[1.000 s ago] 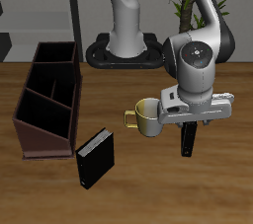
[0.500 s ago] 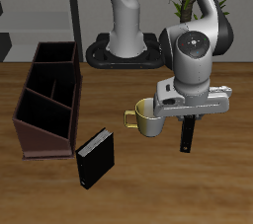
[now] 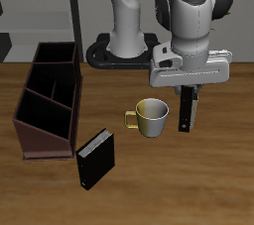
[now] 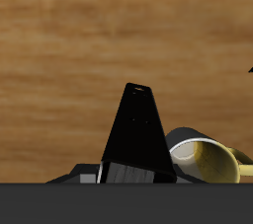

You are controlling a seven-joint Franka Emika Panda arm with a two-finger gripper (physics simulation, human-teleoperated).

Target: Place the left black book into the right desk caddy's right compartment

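My gripper (image 3: 189, 90) is shut on the left black book (image 3: 188, 112), a slim all-black slab that hangs upright below the fingers, above the table beside the mug. In the wrist view the book (image 4: 137, 134) tapers away from the gripper over the wooden table. The right desk caddy (image 3: 50, 98), a dark reddish-brown open-topped box with inner dividers, stands on the table well away from the gripper, on the far side of the mug. Its compartments look empty.
A cream mug (image 3: 151, 117) with a handle stands on the table right beside the hanging book; it also shows in the wrist view (image 4: 208, 158). Another black book (image 3: 95, 159) with a pale page edge lies nearer the table's front edge, close to the caddy.
The gripper has risen with the black book and shifted slightly back; the book now hangs higher, its lower end off the table beside the mug.
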